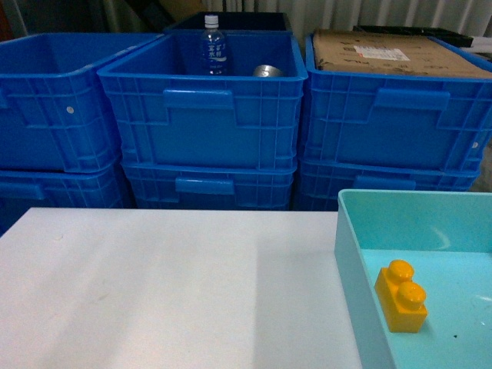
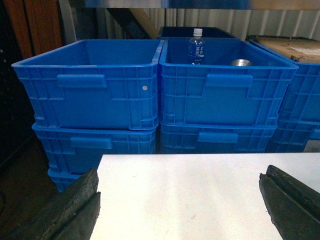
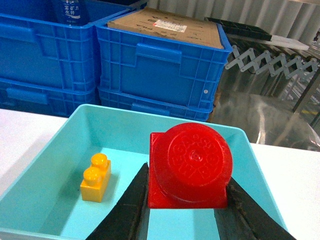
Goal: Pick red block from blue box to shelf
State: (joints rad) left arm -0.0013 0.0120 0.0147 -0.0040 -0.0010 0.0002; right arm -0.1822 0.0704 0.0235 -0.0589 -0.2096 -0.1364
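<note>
Right tool (image 3: 186, 200) gripping red block (image 3: 190, 167) between both black fingers (image 3: 131, 205), stud facing the wrist camera, block lifted above the blue box (image 3: 60, 150). Not appearing in head view, so block's height over the tray floor unclear. Yellow brick (image 1: 402, 296) lying loose on the blue box floor, left of the held block in the right wrist view, well apart from the fingers. Blue box sitting on the white surface (image 1: 169, 284) at its right side, near edge cut off by the frame.

Left tool (image 2: 177, 205) hanging spread wide, one dark finger at each lower corner of the left wrist view, gripping nothing, hovering over bare white surface.

Stacked dark blue crates (image 1: 204, 108) standing behind the surface, ribbed walls, handles facing forward. Water bottle (image 1: 213, 46) standing upright inside the middle top crate, with a metallic round object (image 1: 267, 71) beside it, identity unclear. Cardboard sheet (image 1: 388, 52) with a white label lying across the top of the right crate. Folding lattice gate (image 3: 267, 62) showing at upper right of the right wrist view, over a shiny grey floor area.

Shelf not clearly showing in any view.
</note>
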